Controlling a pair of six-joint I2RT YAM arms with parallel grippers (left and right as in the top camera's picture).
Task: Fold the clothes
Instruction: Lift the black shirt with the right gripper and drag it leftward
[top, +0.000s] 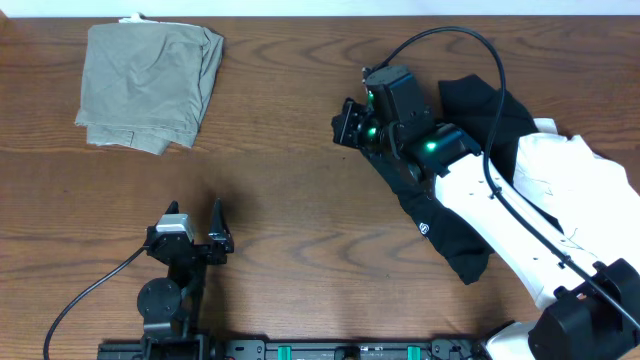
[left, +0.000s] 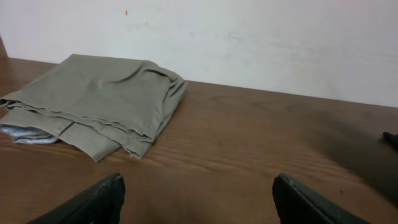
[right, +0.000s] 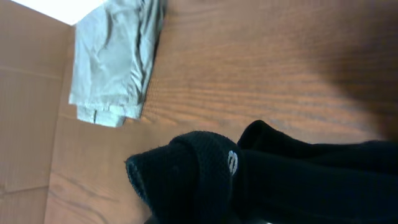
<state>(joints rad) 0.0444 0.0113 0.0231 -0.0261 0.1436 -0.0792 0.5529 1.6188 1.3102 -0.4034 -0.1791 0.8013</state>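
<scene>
The clothes lie at the right of the table: a black garment with a small white logo, and a piece with white panels partly under my right arm. My right gripper is shut on a bunched fold of the black garment, which hides its fingers in the right wrist view. My left gripper stands open near the front left over bare wood, its two dark fingers wide apart with nothing between them.
An olive-khaki folded garment lies at the back left; it also shows as the khaki garment in the left wrist view. A white wall rises behind the table's far edge. The right arm's cable loops over the back right.
</scene>
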